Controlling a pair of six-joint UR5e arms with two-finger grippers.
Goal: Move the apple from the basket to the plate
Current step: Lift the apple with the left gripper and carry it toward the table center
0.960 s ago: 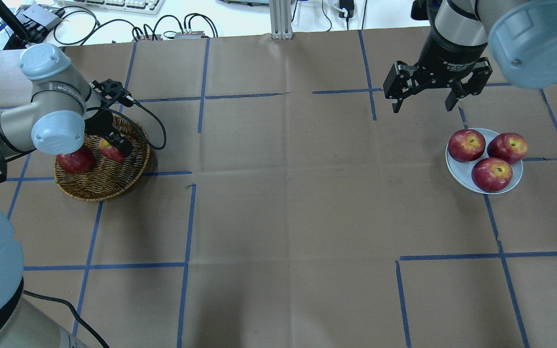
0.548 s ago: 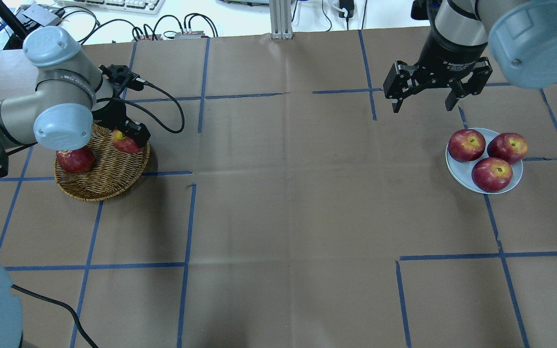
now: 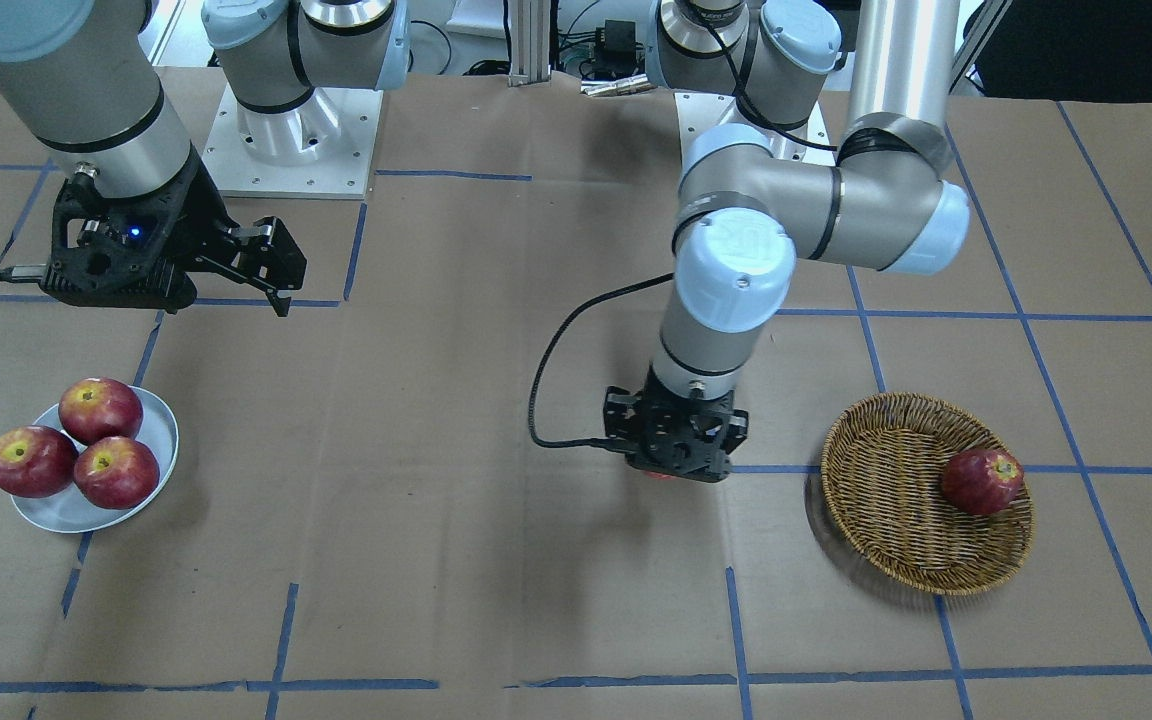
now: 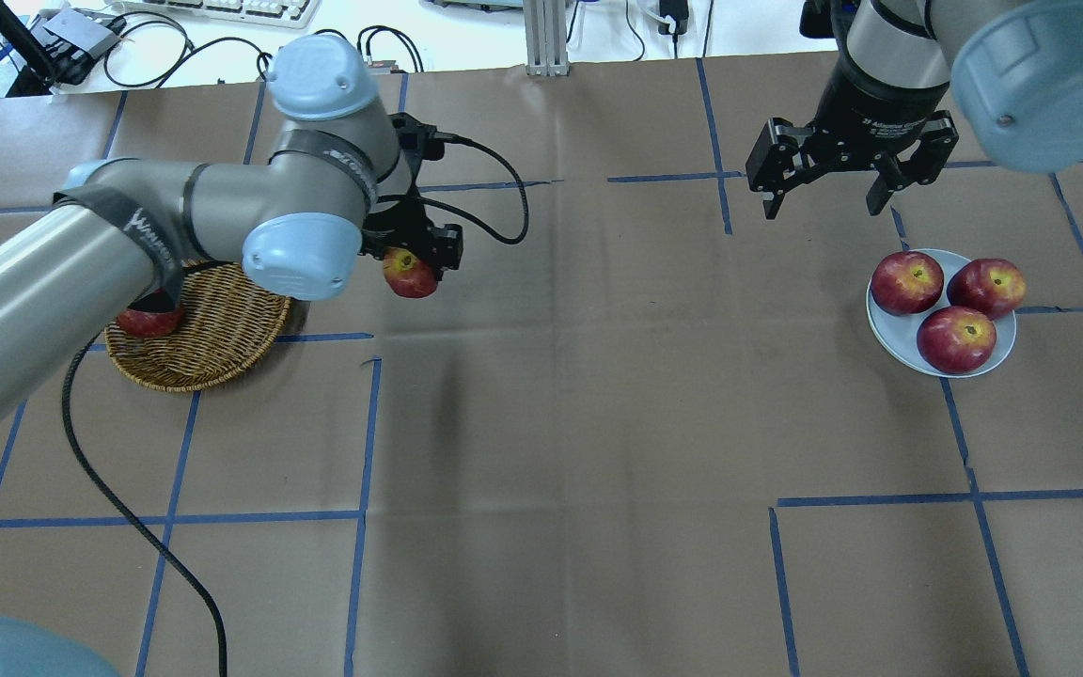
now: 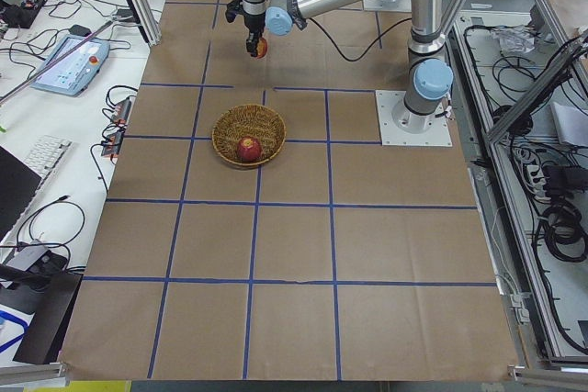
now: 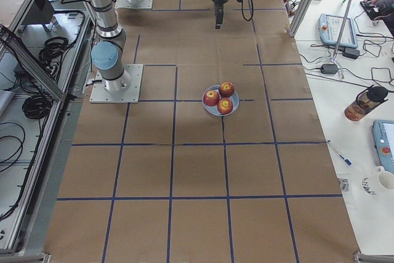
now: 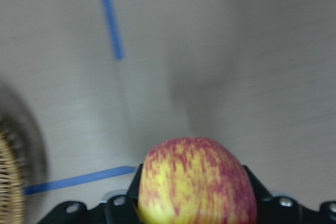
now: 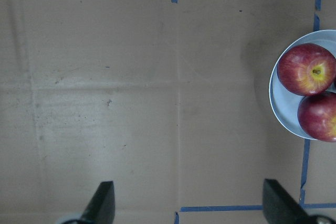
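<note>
Plate point(image 4: 891, 340) at counter point(image 4: 579, 423) right side carries 3 red apples point(image 4: 906, 282), little bare rim left. Right gripper point(image 4: 824, 202) hangs just behind plate, jaws wide, nothing between them. Basket point(image 4: 222, 350) at left holds 1 dark apple point(image 4: 149, 322). Black cable point(image 4: 496, 202) loops off left wrist. Left gripper point(image 4: 413, 258) clamped on streaked apple point(image 4: 412, 280), in air just right of basket, well apart from plate. Apple's yellow top faces up; core axis roughly upright.
</note>
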